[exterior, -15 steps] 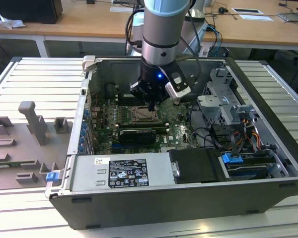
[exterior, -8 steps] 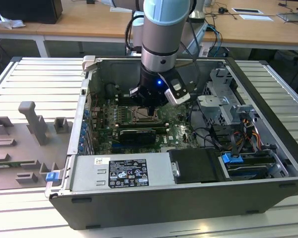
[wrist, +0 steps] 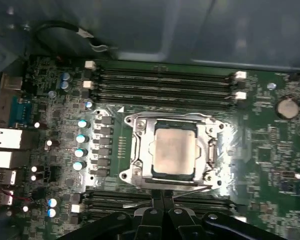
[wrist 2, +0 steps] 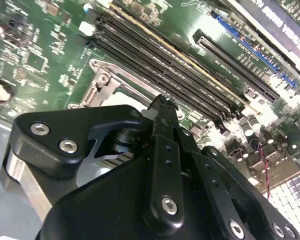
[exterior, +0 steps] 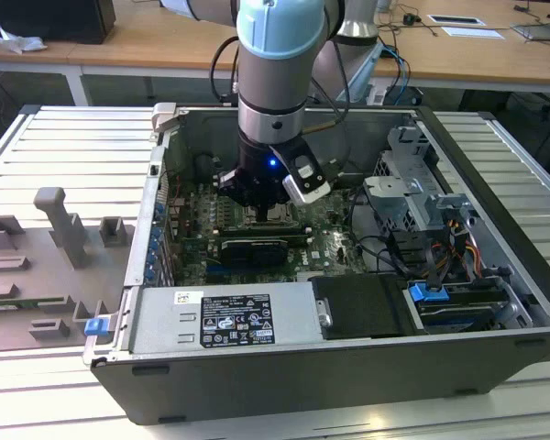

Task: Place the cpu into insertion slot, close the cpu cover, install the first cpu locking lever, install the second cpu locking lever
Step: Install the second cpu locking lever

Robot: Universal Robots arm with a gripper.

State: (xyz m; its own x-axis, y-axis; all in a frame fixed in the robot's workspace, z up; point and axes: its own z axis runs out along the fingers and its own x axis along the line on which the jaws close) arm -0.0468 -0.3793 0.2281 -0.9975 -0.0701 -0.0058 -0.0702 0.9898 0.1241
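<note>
Sitting in the insertion slot (wrist: 210, 150), the cpu (wrist: 175, 152) could scratch if the pressed-together gripper (wrist: 162, 197) slips.

In the exterior view a white label (exterior: 222, 320) with small black print and marks sits on the grey power supply box (exterior: 284, 312), at six o'clock in the case (exterior: 532, 275). None of it can be made out. In the second wrist view, white lettering on the green circuit board (wrist 2: 35, 50) and the black card (wrist 2: 285, 25) cannot be made out either.
</note>
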